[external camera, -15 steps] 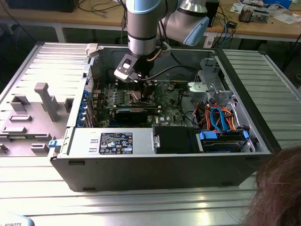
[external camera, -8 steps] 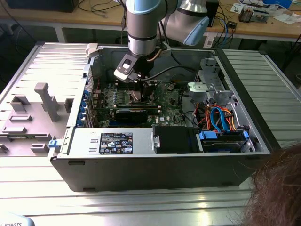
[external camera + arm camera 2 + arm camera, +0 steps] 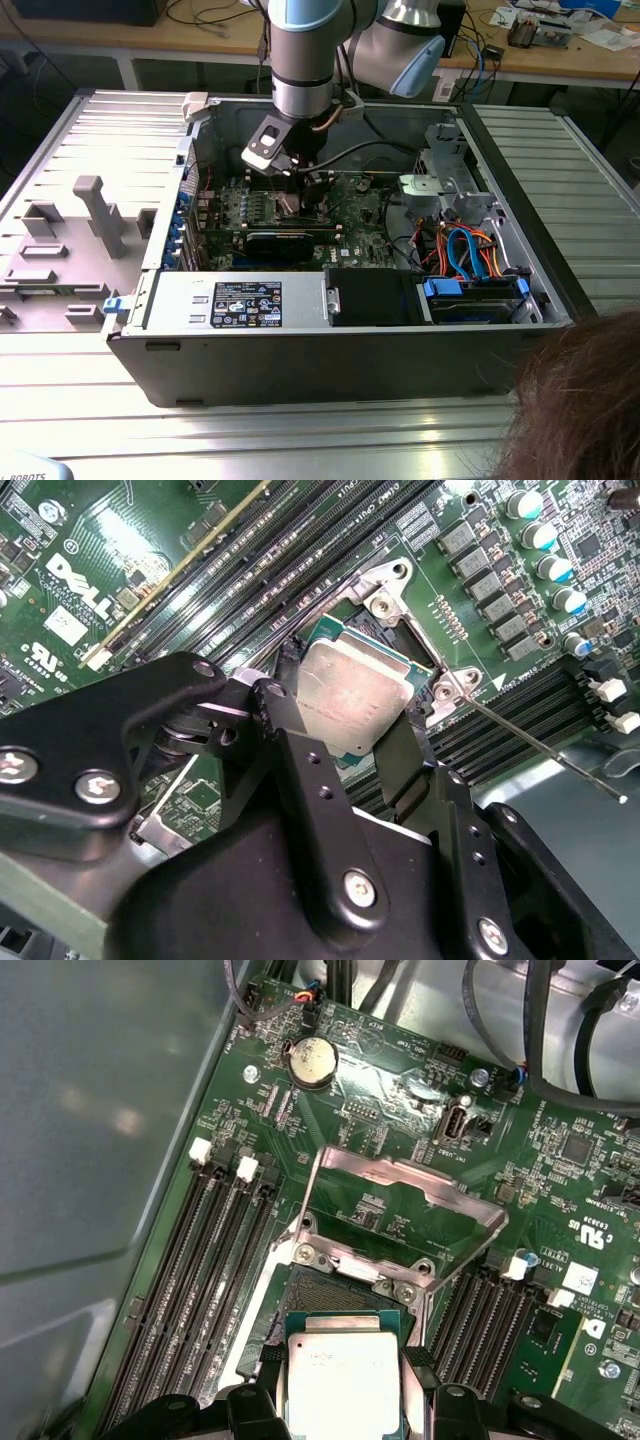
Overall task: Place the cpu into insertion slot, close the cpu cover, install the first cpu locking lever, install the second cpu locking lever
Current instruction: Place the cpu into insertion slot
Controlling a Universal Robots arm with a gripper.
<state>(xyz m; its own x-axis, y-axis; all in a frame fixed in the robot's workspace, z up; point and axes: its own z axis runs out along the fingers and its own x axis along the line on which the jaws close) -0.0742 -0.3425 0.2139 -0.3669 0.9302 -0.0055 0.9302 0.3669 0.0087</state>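
- One cpu (image 3: pixel 345 1380), silver top up, lies flat between the fingers of the gripper (image 3: pixel 350 1415). The fingers press against two opposite edges of the chip, so I judge it clamped.
- The insertion slot (image 3: pixel 328 1298) lies straight ahead of the chip, on the side toward the cover's hinge. Its dark centre shows just past the chip's far edge. I judge the chip to hang partly over the socket, not yet seated.
- The chip's edges appear to run at an angle to the socket's surround in both wrist views.
- The cpu cover (image 3: pixel 410 1182) stands raised on its hinge at the side of the socket away from the gripper, apart from the chip.
- A thin wire locking lever (image 3: pixel 540 748) juts free beside the socket, unlatched.
- Memory slots (image 3: pixel 190 1290) flank the socket on the green motherboard (image 3: pixel 400 1090).
- In the exterior view the arm (image 3: pixel 300 60) reaches down into the open computer case (image 3: pixel 300 360). A person's hair (image 3: pixel 590 400) shows near the case.
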